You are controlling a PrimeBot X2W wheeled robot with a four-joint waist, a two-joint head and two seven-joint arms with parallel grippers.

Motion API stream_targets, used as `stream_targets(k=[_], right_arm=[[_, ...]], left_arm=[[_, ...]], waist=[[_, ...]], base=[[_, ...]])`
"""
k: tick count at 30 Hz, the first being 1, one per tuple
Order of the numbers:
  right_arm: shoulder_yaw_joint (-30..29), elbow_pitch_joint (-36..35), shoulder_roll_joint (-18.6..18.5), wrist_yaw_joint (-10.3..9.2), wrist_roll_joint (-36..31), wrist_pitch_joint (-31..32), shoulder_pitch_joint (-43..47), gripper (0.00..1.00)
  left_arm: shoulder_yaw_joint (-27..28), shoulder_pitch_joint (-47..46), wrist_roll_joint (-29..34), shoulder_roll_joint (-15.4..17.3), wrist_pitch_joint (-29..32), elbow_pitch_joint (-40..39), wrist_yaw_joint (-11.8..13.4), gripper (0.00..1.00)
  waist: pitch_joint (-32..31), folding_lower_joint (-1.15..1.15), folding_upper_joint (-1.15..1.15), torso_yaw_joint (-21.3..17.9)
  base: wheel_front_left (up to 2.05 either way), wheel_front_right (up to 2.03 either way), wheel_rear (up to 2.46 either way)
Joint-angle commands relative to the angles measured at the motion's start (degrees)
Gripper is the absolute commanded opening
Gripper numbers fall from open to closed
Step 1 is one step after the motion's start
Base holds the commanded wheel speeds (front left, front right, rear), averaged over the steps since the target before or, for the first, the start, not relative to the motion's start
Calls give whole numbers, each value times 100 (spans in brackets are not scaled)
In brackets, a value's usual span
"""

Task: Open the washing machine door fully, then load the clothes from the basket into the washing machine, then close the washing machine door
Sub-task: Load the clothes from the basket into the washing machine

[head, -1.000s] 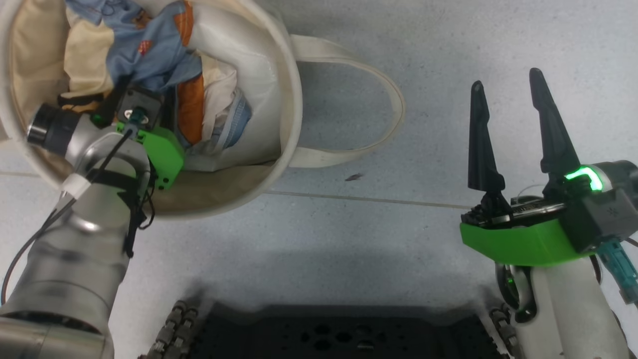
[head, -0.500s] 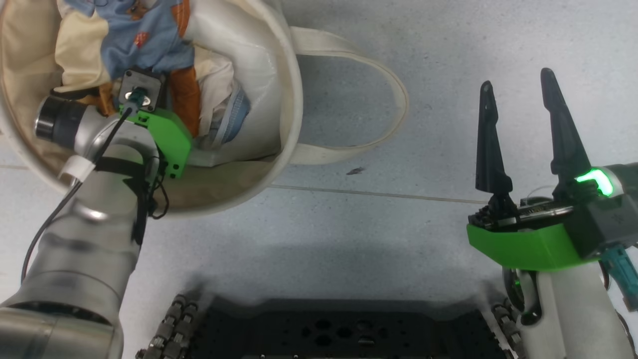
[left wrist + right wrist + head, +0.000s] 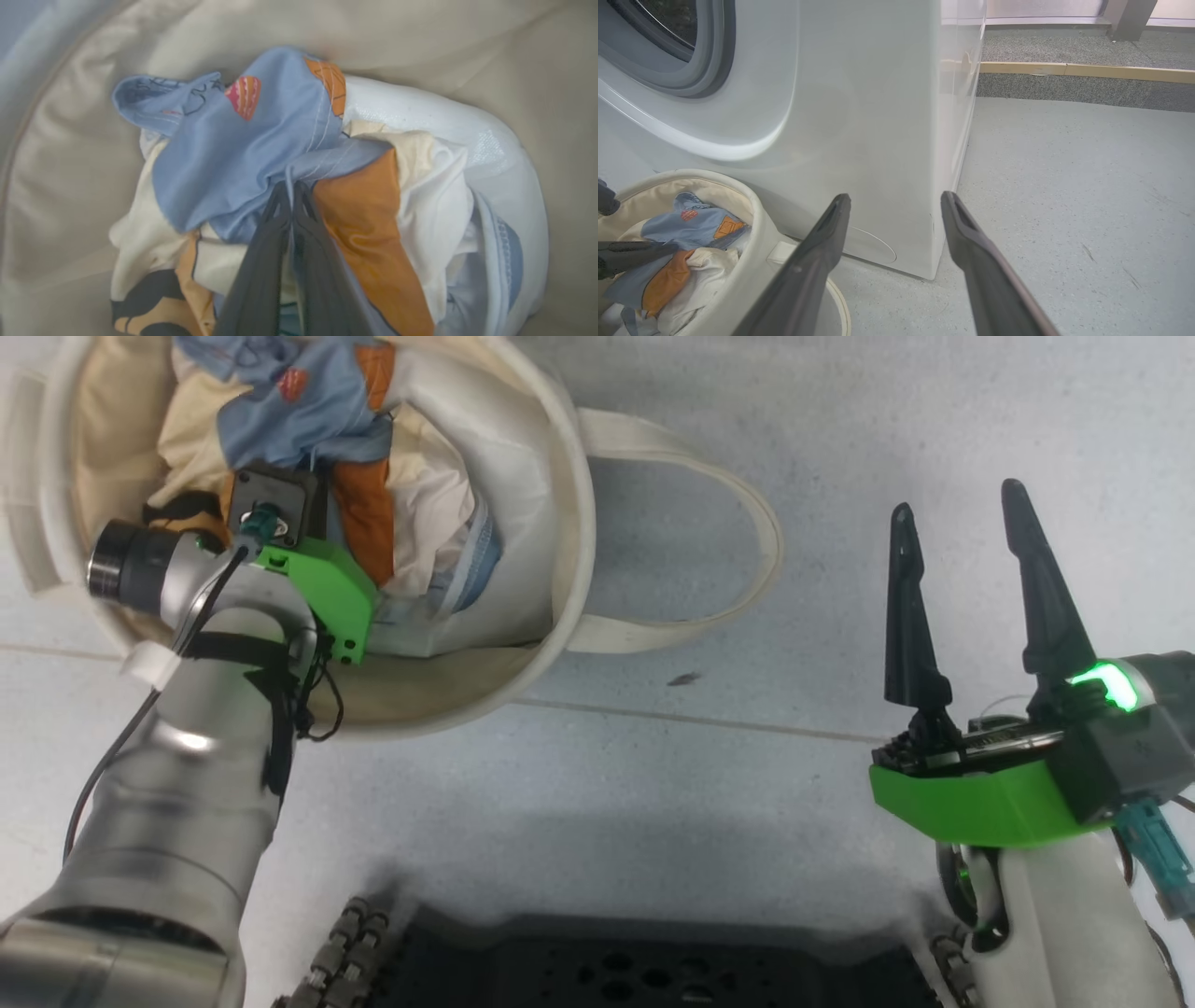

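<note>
Grip at the basket [image 3: 571, 523]: my left gripper [image 3: 290, 186] reaches down inside it, its two dark fingers [image 3: 261, 261] pressed together with a fold of the clothes [image 3: 233, 158] pinched at their tips. The light-blue cloth is drawn into creases where the tips meet. An orange patch lies just beside the tips on one side, and beige cloth with a dark print lies on the other.

The clothes are heaped in the middle of the basket, well below its rim. The basket's plain white bottom lining shows between the heap and the basket's cream wall. In the head view my pale left forearm [image 3: 177, 803] crosses the near rim of the basket.

One long loop handle [image 3: 752, 513] lies flat on the grey floor [image 3: 653, 784] on the basket's right side.

My right gripper [image 3: 957, 499] hangs over the floor well to the right of the basket, beyond the handle. Its jaws are spread wide and nothing is between them.

In the right wrist view the white washing machine [image 3: 859, 116] stands just behind the basket, its front panel close to the far rim. Its grey rubber ring [image 3: 707, 70] is above the basket.
</note>
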Motion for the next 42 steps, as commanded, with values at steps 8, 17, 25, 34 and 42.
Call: stream_targets(k=[8, 17, 25, 34, 42], right_arm=[[335, 123, 33, 1, 240, -28, 74, 100], [496, 349, 33, 1, 472, -28, 62, 100], [614, 553, 33, 1, 661, -28, 122, 100], [734, 723, 33, 1, 969, -28, 220, 100], [783, 839, 33, 1, 1242, -28, 450, 100]], left_arm=[[221, 1055, -142, 367, -68, -1365, 282, 0], [279, 1876, -145, 463, -69, -2384, 412, 0], [371, 2548, -121, 479, -69, -3338, 564, 0], [538, 3284, -22, 585, -70, -4567, 780, 0], [665, 4152, 7, 644, -70, -6140, 986, 0]], waist=[[-711, 0, 0, 99], [-1372, 0, 0, 161], [-1965, 0, 0, 212], [-2765, 0, 0, 160], [-3590, 0, 0, 137]], base=[[0, 0, 0], [0, 0, 0], [0, 0, 0], [0, 0, 0], [0, 0, 0]])
